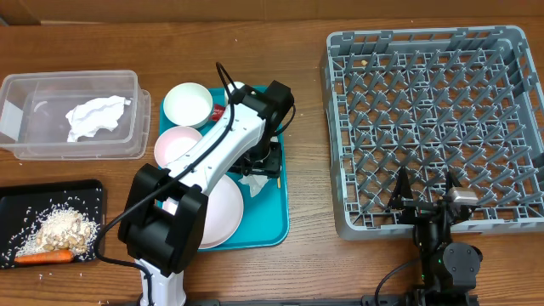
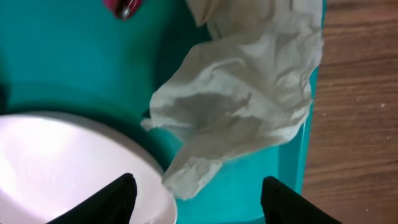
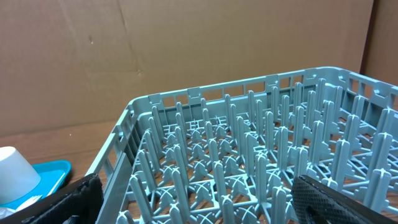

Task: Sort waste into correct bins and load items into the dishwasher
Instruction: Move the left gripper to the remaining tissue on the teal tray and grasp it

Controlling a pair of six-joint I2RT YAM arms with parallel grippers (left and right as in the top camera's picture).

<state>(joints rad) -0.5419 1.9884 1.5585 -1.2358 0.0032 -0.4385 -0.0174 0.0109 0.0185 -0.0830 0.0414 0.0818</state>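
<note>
Left tool (image 2: pixel 198 193), released, is poised astride the lower end of the napkin (image 2: pixel 242 93), which lies on the tray (image 2: pixel 62 56) beside the plate (image 2: pixel 56 162). Closure should be made on the bulk, clear of the plate rim. Right tool (image 3: pixel 199 208) is released.

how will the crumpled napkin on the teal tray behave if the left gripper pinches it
Probably floppy: the crumpled napkin is all soft folds, so it should squash and drape. Likely light, so it may slide on the teal tray if pushed. Its lower tip sits by the pink plate, which the left gripper might nudge.
</note>
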